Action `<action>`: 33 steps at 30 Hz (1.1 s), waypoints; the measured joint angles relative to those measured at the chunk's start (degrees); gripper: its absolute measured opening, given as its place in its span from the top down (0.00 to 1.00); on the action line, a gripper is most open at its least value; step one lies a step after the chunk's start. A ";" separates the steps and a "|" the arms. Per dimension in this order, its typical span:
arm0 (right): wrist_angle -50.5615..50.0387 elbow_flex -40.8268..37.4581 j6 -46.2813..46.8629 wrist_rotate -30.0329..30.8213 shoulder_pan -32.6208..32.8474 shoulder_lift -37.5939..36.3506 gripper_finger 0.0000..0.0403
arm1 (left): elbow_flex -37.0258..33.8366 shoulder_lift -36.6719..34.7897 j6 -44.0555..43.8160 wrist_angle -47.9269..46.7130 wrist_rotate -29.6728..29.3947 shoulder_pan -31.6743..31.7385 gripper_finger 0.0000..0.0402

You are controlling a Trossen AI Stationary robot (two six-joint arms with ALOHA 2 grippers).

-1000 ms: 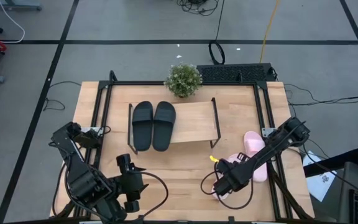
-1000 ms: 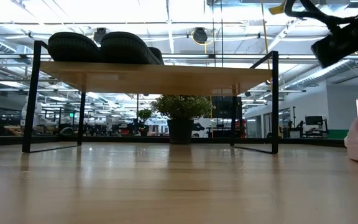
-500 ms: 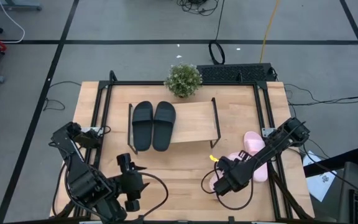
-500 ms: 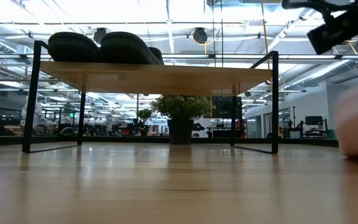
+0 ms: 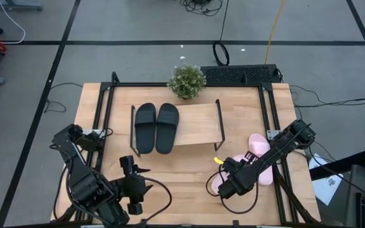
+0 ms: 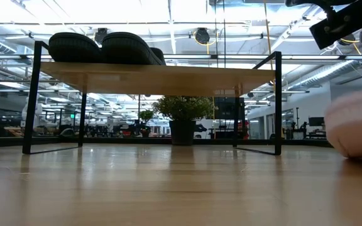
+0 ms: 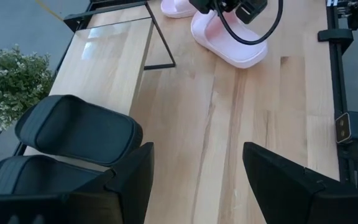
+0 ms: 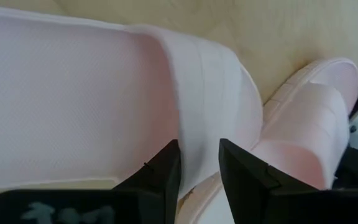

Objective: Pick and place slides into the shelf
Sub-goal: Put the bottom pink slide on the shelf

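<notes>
Two black slides [image 5: 156, 128] sit on the shelf [image 5: 198, 124] atop the wooden table [image 5: 176, 174]; a potted plant [image 5: 186, 81] stands behind. The right gripper [image 8: 199, 163] clamps one pink slide's [image 8: 197, 93] strap beside its mate [image 8: 309, 124]. The left gripper [image 7: 194, 174] hovers spread wide, holding nothing.

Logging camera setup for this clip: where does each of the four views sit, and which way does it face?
High view: overhead, straight down on the table, both arms.
Low view: tabletop height, level under the shelf; part of an arm at top right.
Left wrist view: past the open left gripper toward the pink slides.
Right wrist view: right gripper closed on a pink slide's strap.
Shared: the pink slides show in all four views.
</notes>
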 joint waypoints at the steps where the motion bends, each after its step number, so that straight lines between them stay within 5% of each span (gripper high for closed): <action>1: -0.46 0.00 -0.04 0.02 0.00 0.00 0.76 | 0.00 0.00 0.00 0.02 0.00 0.00 0.39; 20: 2.62 -4.91 -0.05 -0.17 0.00 -0.02 0.76 | 0.00 0.02 0.42 1.64 -1.51 0.00 0.39; 26: 1.73 -5.22 -1.53 -0.23 0.00 -0.07 0.96 | 0.00 0.02 -0.09 1.79 -1.51 0.11 0.39; 33: -0.45 -3.31 -3.21 -2.49 -0.02 -0.02 0.99 | 0.00 0.02 -0.52 1.79 -1.50 0.11 0.39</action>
